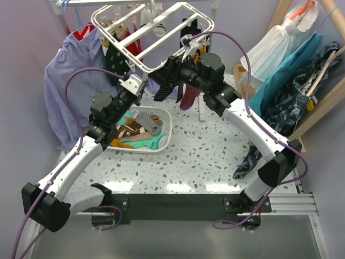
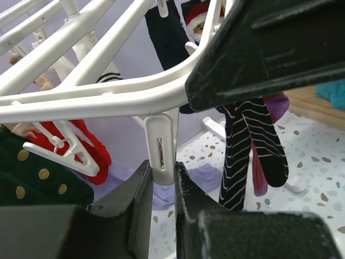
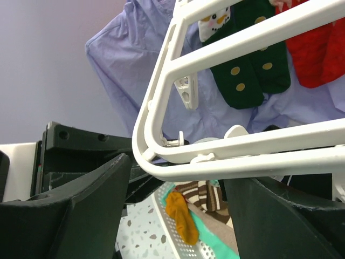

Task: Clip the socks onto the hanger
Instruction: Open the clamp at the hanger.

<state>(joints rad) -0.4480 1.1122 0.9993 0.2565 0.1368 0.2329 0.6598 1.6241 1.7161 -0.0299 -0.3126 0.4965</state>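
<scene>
The white hanger (image 1: 153, 32) hangs tilted at the top centre, with several socks clipped under it. My left gripper (image 1: 135, 82) reaches up to its near edge. In the left wrist view my left gripper (image 2: 161, 174) is shut on a white dangling clip (image 2: 161, 145) under the hanger bar (image 2: 97, 100). A black-white striped sock (image 2: 242, 156) hangs to the right. My right gripper (image 1: 173, 67) is at the hanger's near bar; in its wrist view my right gripper (image 3: 178, 186) is open, with the hanger frame (image 3: 215, 156) crossing above its jaws. An orange sock (image 3: 183, 218) lies in the basket by its rim.
A white slotted basket (image 1: 167, 137) holds several loose socks, among them a brown-cream striped sock (image 3: 207, 195) and a teal one (image 1: 145, 143). A lavender shirt (image 1: 62, 81) hangs at the left. Clothes hang at the right.
</scene>
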